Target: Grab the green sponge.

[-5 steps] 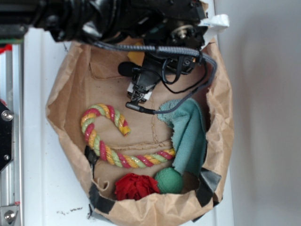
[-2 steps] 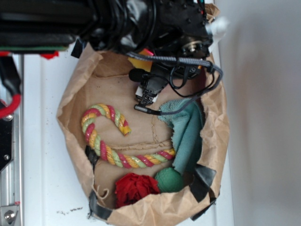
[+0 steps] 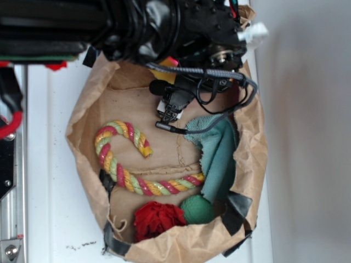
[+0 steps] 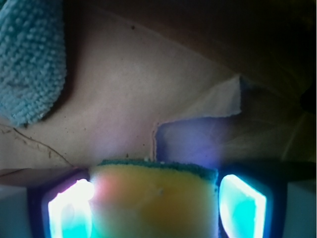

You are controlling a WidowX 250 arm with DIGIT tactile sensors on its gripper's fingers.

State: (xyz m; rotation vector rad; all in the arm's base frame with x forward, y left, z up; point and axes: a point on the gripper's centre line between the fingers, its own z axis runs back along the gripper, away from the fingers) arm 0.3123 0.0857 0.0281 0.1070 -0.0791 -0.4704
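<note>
From my wrist camera, the sponge [image 4: 156, 198] fills the bottom of the picture, yellow with a thin dark green layer along its far edge. It sits squarely between the jaws, whose two glowing pads press against its left and right sides, so I read the gripper [image 4: 156, 203] as clamped on it. Just beyond the sponge I see brown paper with a torn flap, and further off at the upper left the teal cloth [image 4: 30, 59].

In the outside view, the arm [image 3: 137, 27] reaches into the top of the paper bag [image 3: 82, 120] on the white bench [image 3: 49, 181]; the sponge is mostly hidden under it. Further down lie the striped rope [image 3: 118, 164], the cloth, a green ball [image 3: 197, 209] and a red fabric ball [image 3: 159, 218].
</note>
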